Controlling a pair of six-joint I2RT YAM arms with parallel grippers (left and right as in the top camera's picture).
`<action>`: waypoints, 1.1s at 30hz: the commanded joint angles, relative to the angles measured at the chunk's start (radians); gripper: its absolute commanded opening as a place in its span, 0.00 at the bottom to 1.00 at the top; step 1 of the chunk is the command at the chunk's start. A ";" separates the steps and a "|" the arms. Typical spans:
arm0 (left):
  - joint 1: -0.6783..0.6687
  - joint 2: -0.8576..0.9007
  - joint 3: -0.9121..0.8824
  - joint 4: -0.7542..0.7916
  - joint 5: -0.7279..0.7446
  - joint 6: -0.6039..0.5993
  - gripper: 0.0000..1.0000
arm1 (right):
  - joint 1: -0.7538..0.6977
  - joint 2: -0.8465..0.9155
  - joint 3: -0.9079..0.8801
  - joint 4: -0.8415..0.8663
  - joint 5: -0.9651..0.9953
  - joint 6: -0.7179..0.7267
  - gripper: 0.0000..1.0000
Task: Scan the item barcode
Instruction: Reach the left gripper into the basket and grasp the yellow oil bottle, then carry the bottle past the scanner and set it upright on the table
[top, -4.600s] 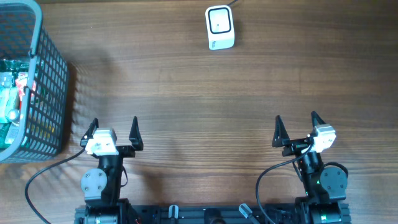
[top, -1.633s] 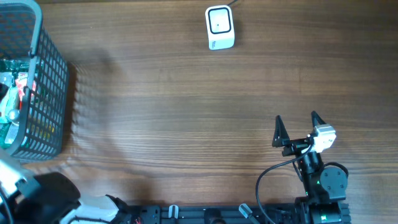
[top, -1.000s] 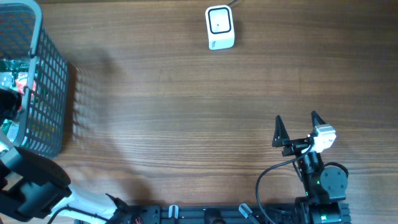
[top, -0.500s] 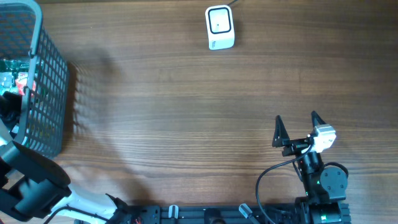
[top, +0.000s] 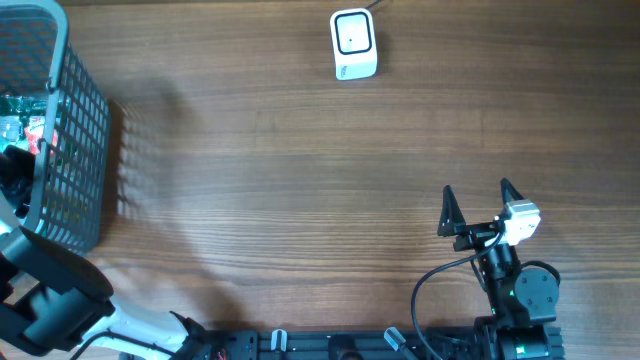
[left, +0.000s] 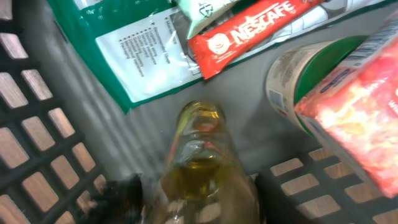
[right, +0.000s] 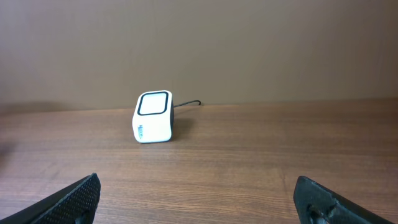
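Two arms are on my screens, and I take them from the left. At the far left edge of the wood-grain bench (top: 300, 180) stands a grey plastic basket (top: 70, 150) with open square mesh walls, and my left arm reaches down into it. On the left wrist camera, the left tool (left: 193, 200) straddles a glass bottle (left: 198, 155), clear and rounded, with yellowish liquid inside. It lies on the basket floor, its neck pointing away from the camera. The dark fingers sit close on either side of it, too blurred for me to tell whether they are clamped on the glass.

Beyond the bottle lie a glossy green pouch (left: 134, 53) with a white printed label and a red Nescafe sachet (left: 255, 28). To their right are a round tub (left: 295, 71) with a green top and a crinkly pink packet (left: 357, 109).

Towards the bench's far edge, right of centre, the scanner (top: 353, 44) stands alone, a smooth white block with a dark square window and a thin cable.

At the lower right, the right tool (top: 476, 212) hangs over bare wood, its pointed black fingers spread wide apart, gripping nothing.
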 joint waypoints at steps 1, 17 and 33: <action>0.003 0.005 -0.007 0.003 0.023 0.004 0.30 | 0.000 -0.006 -0.001 0.003 0.002 0.004 1.00; 0.006 -0.251 0.175 -0.005 -0.024 0.004 0.25 | 0.000 -0.006 -0.001 0.003 0.002 0.004 1.00; -0.303 -0.461 0.470 -0.041 0.055 0.003 0.26 | 0.000 -0.006 -0.001 0.003 0.002 0.004 1.00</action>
